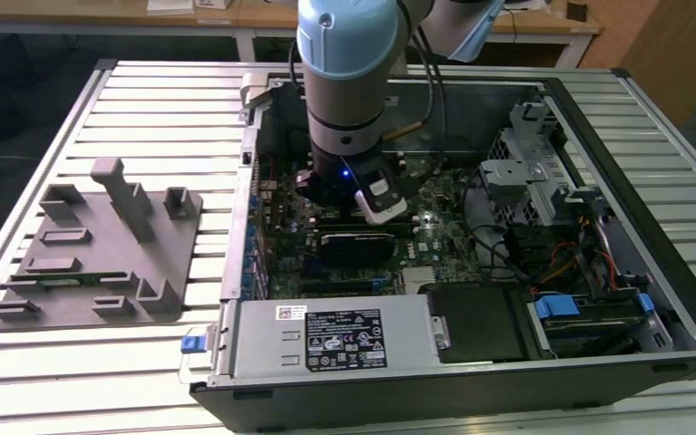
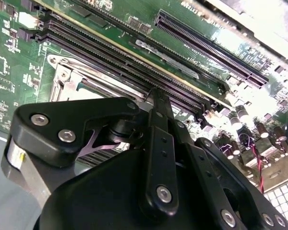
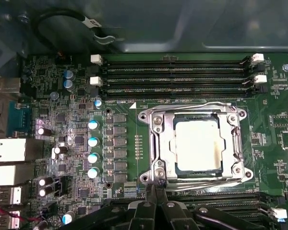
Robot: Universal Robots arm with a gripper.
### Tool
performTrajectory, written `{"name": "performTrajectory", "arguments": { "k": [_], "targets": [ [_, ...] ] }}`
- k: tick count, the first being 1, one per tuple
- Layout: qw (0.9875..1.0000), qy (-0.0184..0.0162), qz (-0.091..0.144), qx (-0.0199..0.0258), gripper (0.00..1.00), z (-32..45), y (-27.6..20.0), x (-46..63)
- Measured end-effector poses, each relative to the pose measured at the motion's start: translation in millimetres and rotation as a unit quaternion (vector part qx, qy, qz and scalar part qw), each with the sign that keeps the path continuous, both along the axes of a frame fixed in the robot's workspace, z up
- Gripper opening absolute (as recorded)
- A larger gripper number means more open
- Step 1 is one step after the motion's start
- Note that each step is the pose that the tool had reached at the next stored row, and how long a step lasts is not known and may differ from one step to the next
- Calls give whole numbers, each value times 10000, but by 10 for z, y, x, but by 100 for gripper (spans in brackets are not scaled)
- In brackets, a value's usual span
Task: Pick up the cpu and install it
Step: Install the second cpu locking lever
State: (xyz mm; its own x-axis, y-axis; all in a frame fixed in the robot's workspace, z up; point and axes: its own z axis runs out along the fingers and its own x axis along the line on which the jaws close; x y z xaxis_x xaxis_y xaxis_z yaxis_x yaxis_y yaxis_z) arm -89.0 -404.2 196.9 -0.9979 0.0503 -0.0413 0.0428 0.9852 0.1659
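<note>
Looking across the exterior view from its left, I have the grey fixture block (image 1: 94, 249) lying on the slatted table (image 1: 33, 145), well apart from the work, then the open computer case (image 1: 469, 381) with the arm (image 1: 345, 82) reaching straight down into it over the motherboard (image 1: 445, 195).

In the first wrist view, going the same way, I pass the row of blue-topped capacitors (image 3: 92, 148), then the socket frame (image 3: 198, 143) with its metal plate down over it, and the cpu (image 3: 198, 143) lying flat and square inside that frame, its pale top showing through the opening. The memory slots (image 3: 177, 67) run just beside the socket. The gripper (image 3: 153, 194) sits near the socket's edge, its two fingers brought together to a narrow point with nothing between them, as far as I can make out. In the second wrist view the gripper (image 2: 156, 103) shows the same closed, empty pinch above the board.

My judgement: the chip is already placed, and the step in hand is securing the socket. That calls for a slow, exact approach to the thin lever wire, with no sideways scrape across the board.
</note>
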Motion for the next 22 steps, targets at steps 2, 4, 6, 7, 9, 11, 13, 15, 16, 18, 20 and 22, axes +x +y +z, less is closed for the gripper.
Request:
{"name": "performTrajectory", "arguments": {
  "k": [2, 4, 6, 7, 9, 11, 13, 15, 16, 18, 20, 22],
  "targets": [
    [10000, 0, 0, 0, 11, -2, 4, 0],
    [10000, 0, 0, 0, 11, -5, 9, 0],
    [10000, 0, 0, 2, 11, -9, 16, -1],
    [10000, 0, 0, 3, 11, -10, 19, -2],
    [10000, 0, 0, 5, 11, -13, 24, -3],
    [10000, 0, 0, 6, 11, -16, 27, -4],
    [10000, 0, 0, 8, 11, -20, 29, -7],
    [10000, 0, 0, 9, 11, -24, 29, -9],
    [10000, 0, 0, 9, 11, -25, 29, -11],
    [10000, 0, 0, 9, 11, -28, 29, -18],
    [10000, -1, 1, 10, 11, -31, 30, -29],
    [10000, 0, 0, 10, 11, -34, 30, -47]
  ]
}}
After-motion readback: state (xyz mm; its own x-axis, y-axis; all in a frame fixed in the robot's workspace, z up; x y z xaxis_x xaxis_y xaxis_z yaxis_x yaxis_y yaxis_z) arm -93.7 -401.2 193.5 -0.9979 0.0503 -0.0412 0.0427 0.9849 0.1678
